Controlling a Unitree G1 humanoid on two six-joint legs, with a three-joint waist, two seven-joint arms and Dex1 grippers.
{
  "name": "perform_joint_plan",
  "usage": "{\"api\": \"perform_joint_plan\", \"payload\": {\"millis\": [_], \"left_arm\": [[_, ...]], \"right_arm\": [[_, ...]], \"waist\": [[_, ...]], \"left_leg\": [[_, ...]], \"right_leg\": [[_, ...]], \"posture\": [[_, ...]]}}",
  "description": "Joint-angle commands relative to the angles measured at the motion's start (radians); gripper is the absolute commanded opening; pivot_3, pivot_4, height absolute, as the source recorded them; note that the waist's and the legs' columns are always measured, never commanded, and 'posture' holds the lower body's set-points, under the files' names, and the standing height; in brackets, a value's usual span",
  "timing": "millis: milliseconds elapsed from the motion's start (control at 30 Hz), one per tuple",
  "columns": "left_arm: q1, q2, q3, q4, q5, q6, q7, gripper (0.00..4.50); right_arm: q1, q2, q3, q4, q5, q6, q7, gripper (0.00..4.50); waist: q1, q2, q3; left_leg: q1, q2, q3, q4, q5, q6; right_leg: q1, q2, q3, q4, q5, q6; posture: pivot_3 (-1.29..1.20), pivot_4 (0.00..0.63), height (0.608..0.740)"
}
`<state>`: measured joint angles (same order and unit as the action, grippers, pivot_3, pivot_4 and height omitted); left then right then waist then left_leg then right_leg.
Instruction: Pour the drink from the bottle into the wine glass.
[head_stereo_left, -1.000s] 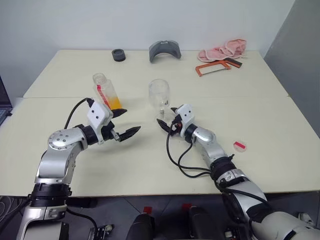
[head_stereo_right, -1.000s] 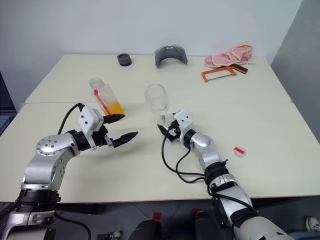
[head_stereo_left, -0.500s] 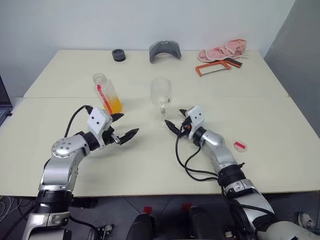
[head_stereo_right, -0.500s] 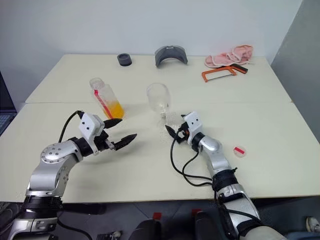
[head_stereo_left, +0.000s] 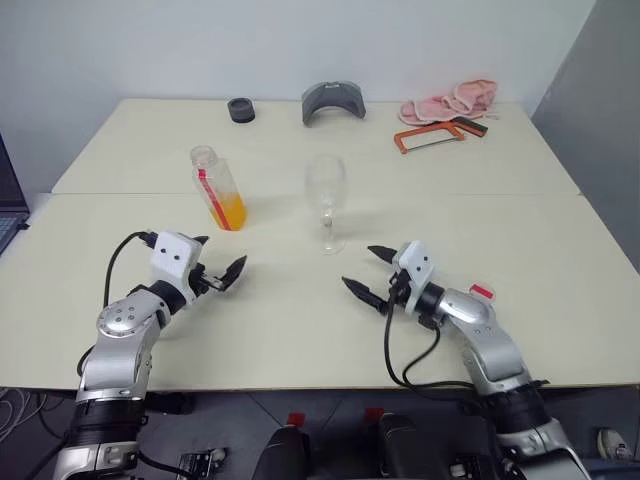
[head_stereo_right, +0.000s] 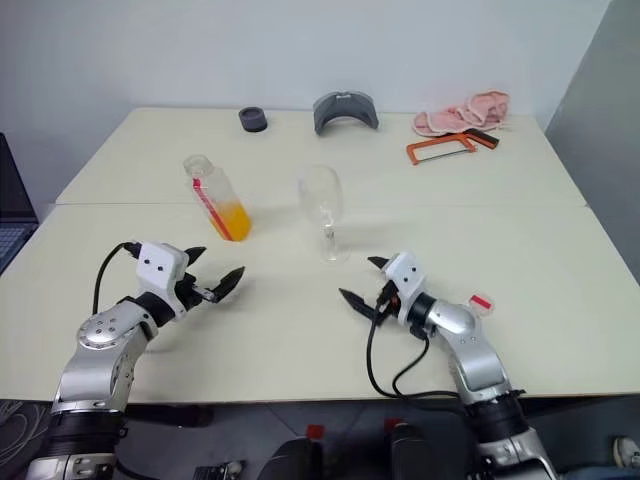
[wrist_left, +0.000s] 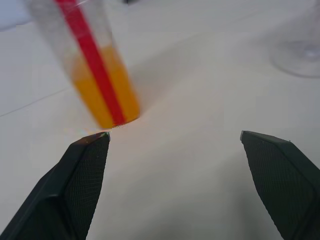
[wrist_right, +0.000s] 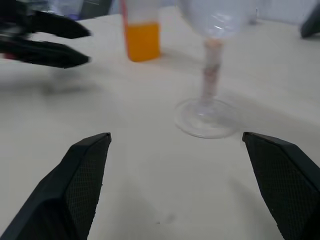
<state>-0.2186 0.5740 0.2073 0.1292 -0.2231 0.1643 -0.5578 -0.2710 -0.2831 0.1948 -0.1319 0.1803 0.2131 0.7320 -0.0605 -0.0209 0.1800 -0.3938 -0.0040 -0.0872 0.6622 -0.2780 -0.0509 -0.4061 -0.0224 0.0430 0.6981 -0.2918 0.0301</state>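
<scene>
Both tools, left (head_stereo_left: 215, 277) and right (head_stereo_left: 368, 271), hang spread and empty; a careless reach could topple the uncapped bottle (head_stereo_left: 219, 189) or wine glass (head_stereo_left: 326, 196).

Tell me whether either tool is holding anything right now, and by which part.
Nothing is held. The left tool and the right tool are both open and empty, short of the bottle and the wine glass.

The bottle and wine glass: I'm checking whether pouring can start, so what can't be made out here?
- Bottle: left wrist view's edge cuts off its neck; head views too small to tell if capped.
- Wine glass: right wrist view's edge cuts off the bowl's upper part; blurred.
- Wine glass contents: head views too small to tell.
</scene>
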Motion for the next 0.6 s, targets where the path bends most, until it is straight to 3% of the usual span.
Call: {"api": "perform_joint_plan", "payload": {"millis": [33, 267, 600], "left_arm": [[-0.047, 0.009, 0.041, 0.022, 0.002, -0.024, 0.034, 4.5], [-0.164, 0.022, 0.037, 0.167, 0.021, -0.058, 0.048, 4.5], [-0.297, 0.028, 0.001, 0.328, 0.045, -0.133, -0.016, 4.5]], "right_arm": [[0.015, -0.038, 0.011, -0.156, 0.07, 0.051, 0.058, 4.48], [-0.015, -0.081, -0.007, -0.283, 0.186, 0.181, 0.077, 4.48], [-0.045, -0.101, 0.028, -0.295, 0.16, 0.215, 0.038, 4.48]], "waist": [[0.005, 0.0, 0.0], [0.011, -0.001, 0.0], [0.012, -0.001, 0.0]], "left_leg": [[0.0, 0.0, 0.0, 0.0, 0.0, 0.0], [0.0, -0.001, -0.002, 0.001, 0.0, 0.0], [0.0, -0.002, -0.002, 0.001, 0.0, 0.0]], "right_leg": [[0.0, 0.0, 0.0, 0.0, 0.0, 0.0], [0.001, 0.0, -0.002, 0.0, 0.0, 0.0], [0.001, 0.0, -0.002, 0.0, 0.0, 0.0]], "posture": [[0.0, 0.15, 0.74], [0.0, 0.15, 0.74], [0.0, 0.15, 0.74]]}}
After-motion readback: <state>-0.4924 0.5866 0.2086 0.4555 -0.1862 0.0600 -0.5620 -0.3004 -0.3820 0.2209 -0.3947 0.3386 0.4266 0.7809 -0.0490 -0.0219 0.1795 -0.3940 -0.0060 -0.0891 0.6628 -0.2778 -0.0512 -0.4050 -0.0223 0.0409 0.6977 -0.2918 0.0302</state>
